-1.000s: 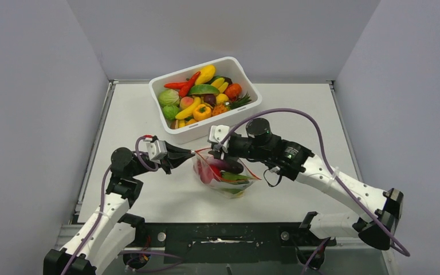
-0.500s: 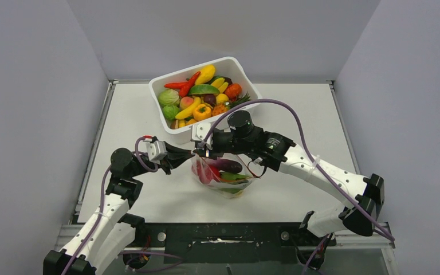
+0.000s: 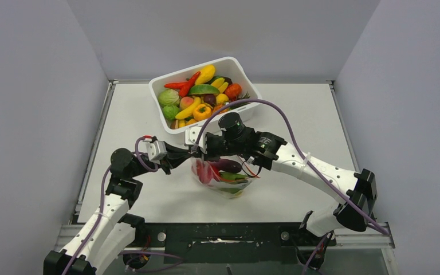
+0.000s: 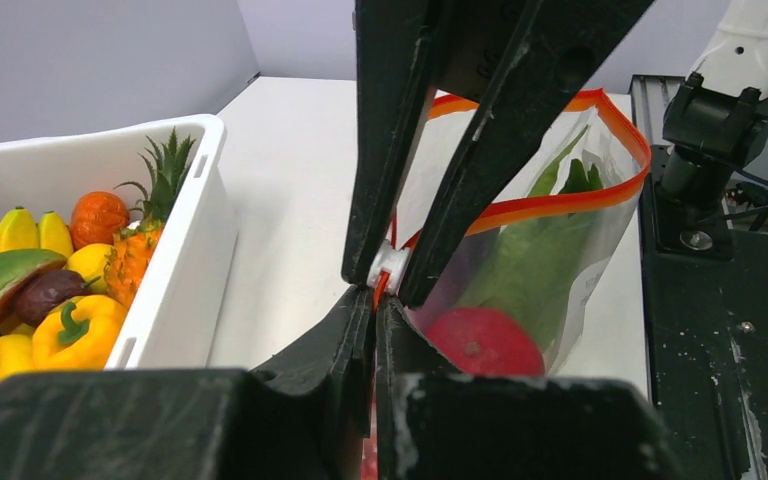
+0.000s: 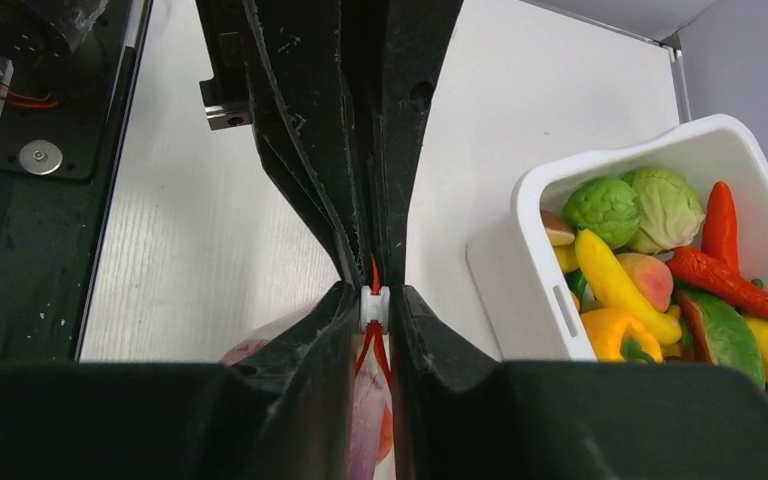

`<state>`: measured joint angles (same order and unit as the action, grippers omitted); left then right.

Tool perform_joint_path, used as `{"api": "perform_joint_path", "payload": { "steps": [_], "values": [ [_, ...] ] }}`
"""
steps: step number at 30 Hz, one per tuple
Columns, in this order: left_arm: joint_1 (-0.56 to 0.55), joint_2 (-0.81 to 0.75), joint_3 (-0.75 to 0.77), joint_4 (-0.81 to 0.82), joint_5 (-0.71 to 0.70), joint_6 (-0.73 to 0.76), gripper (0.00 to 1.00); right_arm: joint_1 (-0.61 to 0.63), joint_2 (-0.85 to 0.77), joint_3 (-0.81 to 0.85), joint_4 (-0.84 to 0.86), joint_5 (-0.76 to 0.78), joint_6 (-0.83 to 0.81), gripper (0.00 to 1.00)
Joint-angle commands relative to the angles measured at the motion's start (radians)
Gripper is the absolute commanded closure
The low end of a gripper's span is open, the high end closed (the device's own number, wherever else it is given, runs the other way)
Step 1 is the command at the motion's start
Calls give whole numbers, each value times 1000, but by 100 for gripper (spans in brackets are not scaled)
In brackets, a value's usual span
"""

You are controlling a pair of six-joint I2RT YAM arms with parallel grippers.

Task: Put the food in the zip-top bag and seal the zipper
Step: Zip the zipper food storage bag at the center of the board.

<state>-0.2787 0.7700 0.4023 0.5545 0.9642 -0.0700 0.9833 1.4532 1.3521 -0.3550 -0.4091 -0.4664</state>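
Note:
The clear zip-top bag (image 3: 229,182) stands at mid-table, holding food: a red fruit (image 4: 485,342), a long green leaf (image 4: 545,245) and a dark purple piece (image 3: 230,166). Its mouth gapes open in the left wrist view, with the red-orange zipper (image 4: 560,205) looping round it. My left gripper (image 3: 186,154) is shut on the bag's left top corner (image 4: 375,300). My right gripper (image 3: 199,150) meets it tip to tip and is shut on the zipper's white slider (image 5: 374,305), also seen in the left wrist view (image 4: 388,265).
A white rectangular tub (image 3: 179,131) full of toy fruits and vegetables stands just behind the bag, its near wall close to both grippers (image 5: 560,300). The table's black front rail (image 3: 223,235) lies in front of the bag on my side.
My right arm has swung left along the bag's top edge until its fingers meet the left gripper. The left arm and bag have held still.

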Motion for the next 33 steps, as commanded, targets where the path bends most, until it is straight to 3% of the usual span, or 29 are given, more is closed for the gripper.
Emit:
{"api": "perform_joint_path", "payload": {
  "steps": [1,6,33],
  "values": [
    [0,-18,4,59,7,-4,100,6,-8,45,15,-4,-9,89],
    [1,-35,-11,81,3,8,100,4,-17,40,-7,-2,-12,100],
    [5,-83,-8,37,-133,44,100,-76,-172,-53,-156,99,47,100]
  ]
}}
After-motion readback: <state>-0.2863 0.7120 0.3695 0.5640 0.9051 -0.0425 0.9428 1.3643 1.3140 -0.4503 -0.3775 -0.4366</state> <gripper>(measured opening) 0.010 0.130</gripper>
